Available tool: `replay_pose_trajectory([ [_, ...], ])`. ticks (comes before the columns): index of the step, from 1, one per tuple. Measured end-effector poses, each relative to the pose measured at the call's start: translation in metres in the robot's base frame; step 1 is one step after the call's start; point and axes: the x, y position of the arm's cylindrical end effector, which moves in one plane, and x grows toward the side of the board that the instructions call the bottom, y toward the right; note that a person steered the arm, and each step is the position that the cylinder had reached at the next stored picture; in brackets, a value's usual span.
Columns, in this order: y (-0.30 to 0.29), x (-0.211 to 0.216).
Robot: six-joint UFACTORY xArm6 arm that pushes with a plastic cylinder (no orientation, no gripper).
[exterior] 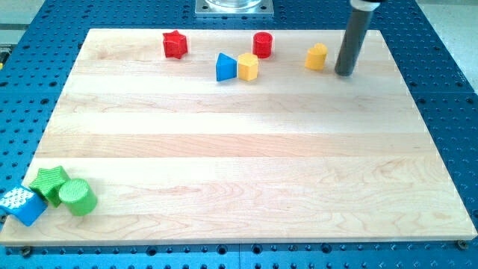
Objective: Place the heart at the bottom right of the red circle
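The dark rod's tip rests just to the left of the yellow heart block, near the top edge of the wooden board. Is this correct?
Not quite. In the camera view, my tip rests just to the right of the yellow heart block, not to its left. The rest holds: both are near the top edge of the wooden board, and the red circle block lies farther to the view's left.

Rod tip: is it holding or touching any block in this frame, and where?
Nothing is held. My tip stands free on the board, just to the view's right of the yellow heart, with a small gap between them.
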Motion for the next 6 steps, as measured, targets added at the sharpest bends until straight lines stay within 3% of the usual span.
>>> replay_pose_trajectory([
  [1, -0.003, -0.029],
  [2, -0.032, -0.024],
  [4, -0.063, 0.026],
  [6, -0.093, 0.028],
])
